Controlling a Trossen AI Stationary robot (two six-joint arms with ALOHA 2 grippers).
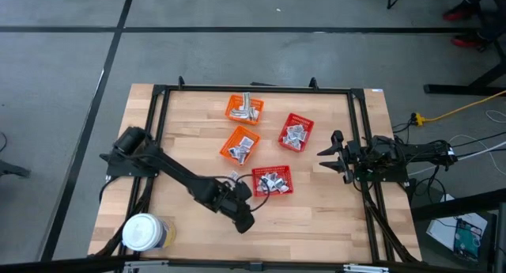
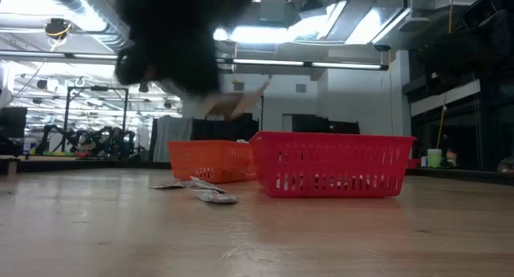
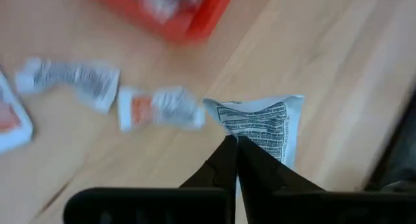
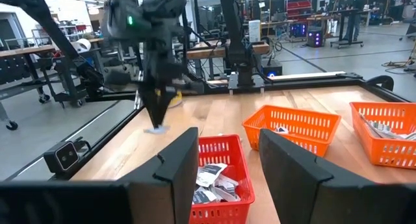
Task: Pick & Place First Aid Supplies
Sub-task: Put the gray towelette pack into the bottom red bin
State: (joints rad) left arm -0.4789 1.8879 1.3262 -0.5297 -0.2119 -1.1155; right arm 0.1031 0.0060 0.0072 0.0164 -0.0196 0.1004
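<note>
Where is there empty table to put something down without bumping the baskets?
Bare wood runs along the front edge between the jar and the right gripper, and down the left side behind the left arm. It is crowded mid-table: four baskets cluster there, with loose sachets beside the left gripper.

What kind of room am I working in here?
Likely a robotics lab or workshop: more robot arms on benches behind the table, exposed ceiling ducts with strip lights, and a concrete floor.
</note>
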